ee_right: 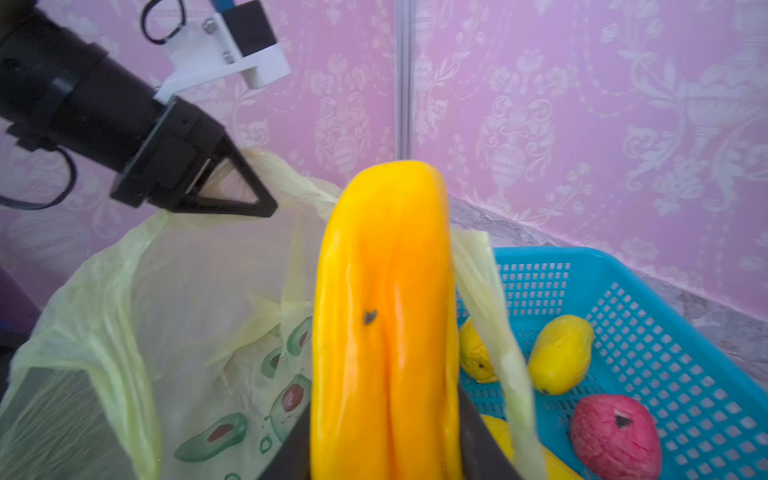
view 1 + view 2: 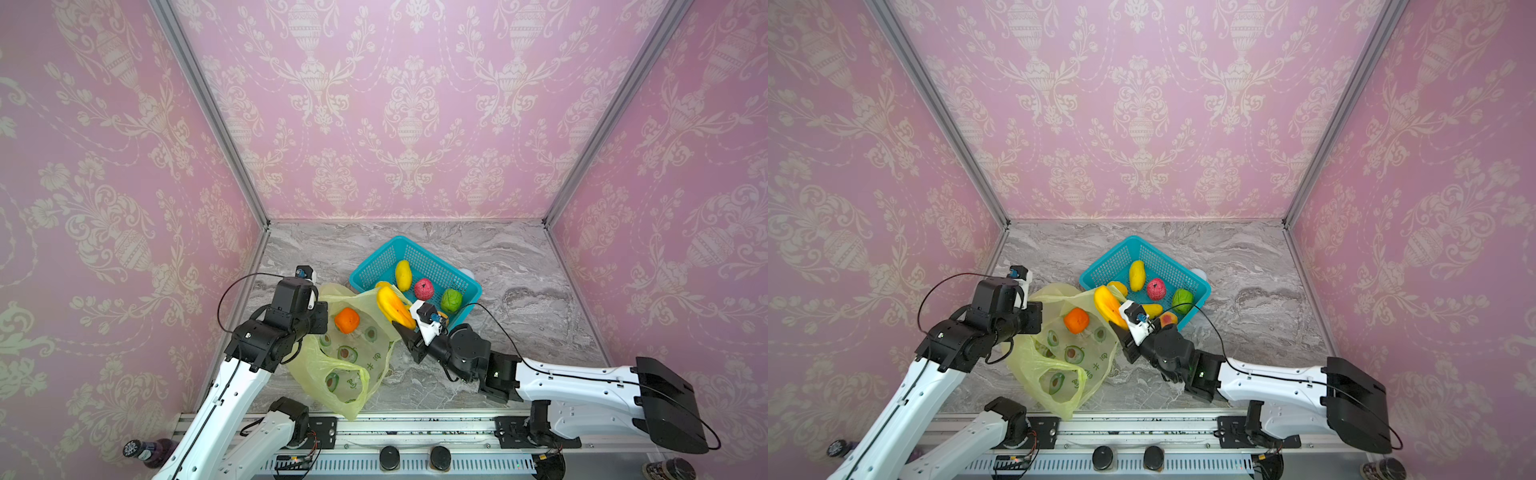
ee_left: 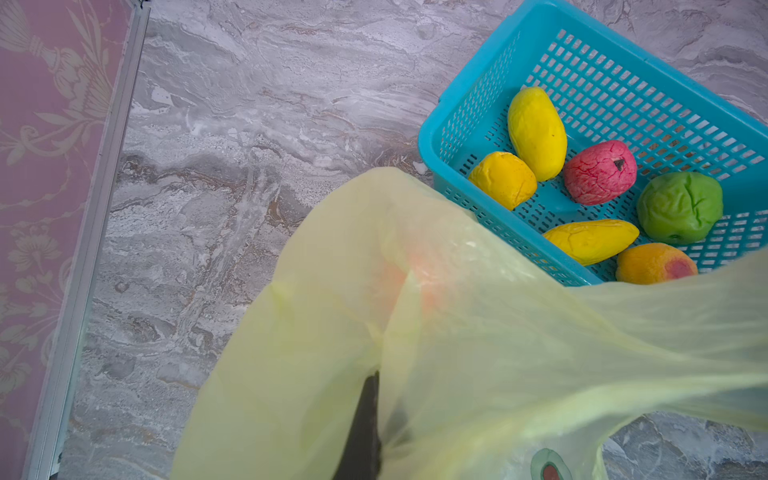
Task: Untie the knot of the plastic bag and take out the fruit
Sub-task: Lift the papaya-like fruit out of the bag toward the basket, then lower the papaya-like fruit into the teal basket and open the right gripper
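While the thin translucent pale-yellow plastic bag [image 2: 345, 365] lies slumped on the grey marble-patterned table [image 2: 519, 270], its mouth gapes wide towards the basket. One round orange fruit [image 2: 347, 320] sits inside it, in plain sight. Green avocado prints dot the film, at least four of them in both top views. There are green printed characters too, but they're too small to read.

Up at the rim, one long yellow-orange fruit [image 1: 382, 270] is in the air! The right tool [image 1: 382, 415] has it clamped by its lower end, a black finger on either side. The fruit points up over the bag's edge, right by the basket's near corner. One loose strap of the bag hangs just beside it.

Over on the far rim, the left tool [image 1: 262, 206] is clenched tight on the plastic, holding that side of the mouth up.

Just beside the bag stands one teal perforated plastic basket [image 2: 376, 259], touching the film, and it holds six pieces:
- one yellow oval fruit [image 3: 536, 133]
- one stubby yellow fruit [image 3: 503, 179]
- one pink-red fruit [image 3: 600, 172]
- one wrinkled green fruit [image 3: 679, 207]
- one long yellow fruit [image 3: 590, 241]
- one peach-coloured fruit [image 3: 654, 264] with a red patch

Eight pieces in view, all told.
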You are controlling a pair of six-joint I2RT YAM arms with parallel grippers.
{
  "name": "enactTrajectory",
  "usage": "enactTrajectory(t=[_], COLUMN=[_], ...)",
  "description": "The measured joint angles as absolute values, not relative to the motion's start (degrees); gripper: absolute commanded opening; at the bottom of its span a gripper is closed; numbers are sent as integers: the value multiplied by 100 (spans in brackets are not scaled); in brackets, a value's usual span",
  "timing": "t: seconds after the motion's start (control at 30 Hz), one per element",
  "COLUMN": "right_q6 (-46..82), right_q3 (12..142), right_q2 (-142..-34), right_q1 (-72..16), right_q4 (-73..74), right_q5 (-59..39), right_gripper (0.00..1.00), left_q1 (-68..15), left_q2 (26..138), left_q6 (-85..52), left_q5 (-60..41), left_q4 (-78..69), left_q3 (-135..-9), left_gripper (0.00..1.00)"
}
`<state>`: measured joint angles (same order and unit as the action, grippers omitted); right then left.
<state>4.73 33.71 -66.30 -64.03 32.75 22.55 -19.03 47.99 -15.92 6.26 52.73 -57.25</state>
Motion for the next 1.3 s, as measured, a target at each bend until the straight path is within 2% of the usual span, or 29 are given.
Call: enactTrajectory(t=[0.23, 0.43, 0.87, 1.03, 1.17, 1.3], right_q6=[1243, 1970, 2449, 2475, 2534, 2561], right_q3=[3186, 3428, 5199, 5537, 5596, 5588], right_q2=[-6324, -7046, -9574, -9885, -9929, -9929], right_q1=[-5022, -4132, -3885, -3876, -3841, -3833], right_q4=[2755, 2091, 1055, 1011, 974, 827], right_q5=[2338, 2029, 1372, 1367, 1369, 1374], right_gripper=[20, 18, 17, 32, 55, 73], left_q1=[-1903, -1903, -1903, -1903, -1903, -1903], left_q2=[4799, 4799, 4799, 4799, 4799, 4799], left_q6=[-1594, -1594, -1594, -1594, -1594, -1594], left_q5=[626, 626, 626, 626, 626, 626], left_q4=[5273, 5273, 5273, 5273, 5273, 5273], left_q3=[-5725, -5725, -5725, -5725, -5725, -5725], left_gripper=[0, 0, 0, 0, 0, 0])
